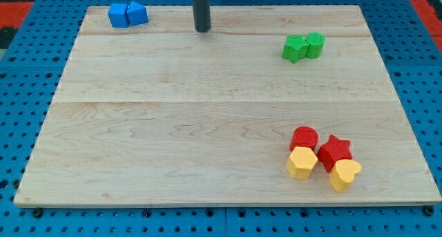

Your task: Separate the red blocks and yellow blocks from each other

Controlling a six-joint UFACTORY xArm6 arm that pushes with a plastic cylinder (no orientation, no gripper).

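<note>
A red round block (304, 137) and a red star block (335, 151) sit at the view's bottom right of the wooden board (173, 126). A yellow hexagon block (302, 162) touches the red round block from below. A yellow heart block (344, 174) touches the red star from below. All four are packed in one cluster. My tip (202, 30) is at the view's top centre, far from the cluster, up and to the left of it.
Two blue blocks (127, 14) touch each other at the view's top left. Two green blocks (303, 47) touch each other at the view's upper right. A blue pegboard (21, 126) surrounds the board.
</note>
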